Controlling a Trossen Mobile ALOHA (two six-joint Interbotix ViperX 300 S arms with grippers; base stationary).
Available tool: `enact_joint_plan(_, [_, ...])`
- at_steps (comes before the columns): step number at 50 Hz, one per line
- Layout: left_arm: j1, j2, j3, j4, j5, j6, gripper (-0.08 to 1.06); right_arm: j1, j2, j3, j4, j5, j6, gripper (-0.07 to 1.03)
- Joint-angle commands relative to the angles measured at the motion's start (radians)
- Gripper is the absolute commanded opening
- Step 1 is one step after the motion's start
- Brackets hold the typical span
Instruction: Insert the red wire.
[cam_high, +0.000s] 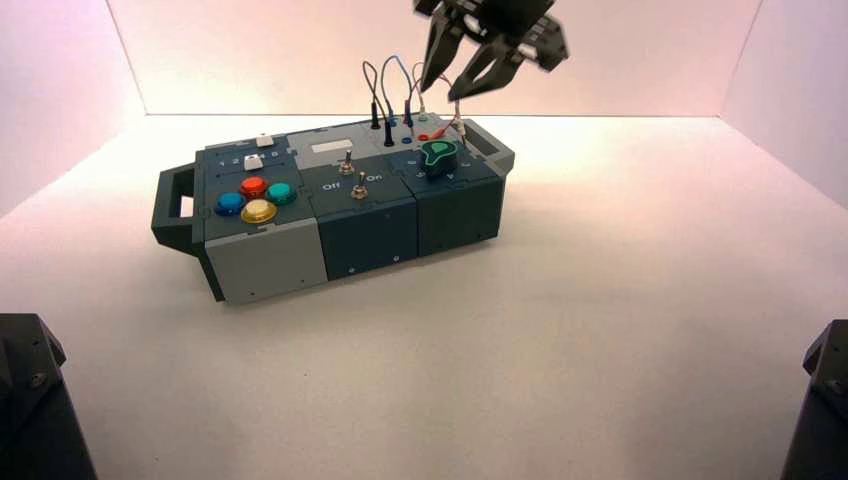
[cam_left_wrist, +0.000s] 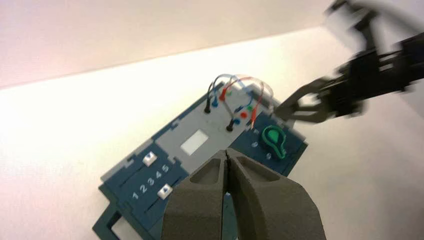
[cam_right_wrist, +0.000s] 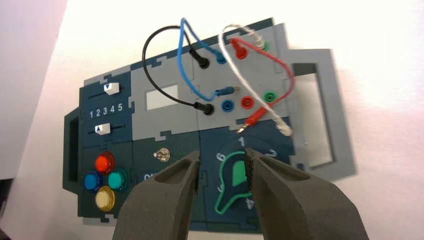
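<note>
The red wire (cam_right_wrist: 289, 70) loops over the box's grey socket panel (cam_right_wrist: 170, 117). One red plug sits in a far socket. The other red plug (cam_right_wrist: 255, 117) lies loose on the panel, its metal tip toward the green knob (cam_right_wrist: 232, 182), beside an empty red socket (cam_right_wrist: 247, 102). My right gripper (cam_right_wrist: 223, 160) is open, hovering above the knob and holding nothing. In the high view the right gripper (cam_high: 442, 90) hangs above the box's wire end, over the loose red plug (cam_high: 437, 133). My left gripper (cam_left_wrist: 227, 155) is shut and empty, well away from the box.
Black, blue and white wires (cam_right_wrist: 165, 35) arch over the same panel. Four coloured buttons (cam_right_wrist: 104, 180), two toggle switches (cam_right_wrist: 161, 155) and two sliders (cam_right_wrist: 105, 107) take up the rest of the box. Pale walls (cam_high: 60, 60) enclose the table.
</note>
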Motion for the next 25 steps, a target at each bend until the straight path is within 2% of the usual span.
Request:
enact_joint_plan(1, [-0.006,-0.006,-0.008,-0.003,0.006,0.005,-0.03,0.006,-0.002,-0.04,0.005,-0.032,0.002,0.48])
enact_joint_plan(13, [-0.006,0.012,-0.008,-0.003,0.02,0.005,-0.03,-0.002,0.069,-0.06,0.015,-0.055,0.003,0.48])
enact_joint_plan(25, [-0.006,0.038,-0.006,0.006,0.02,0.006,-0.03,-0.018,0.089,-0.052,0.021,-0.091,0.003,0.48])
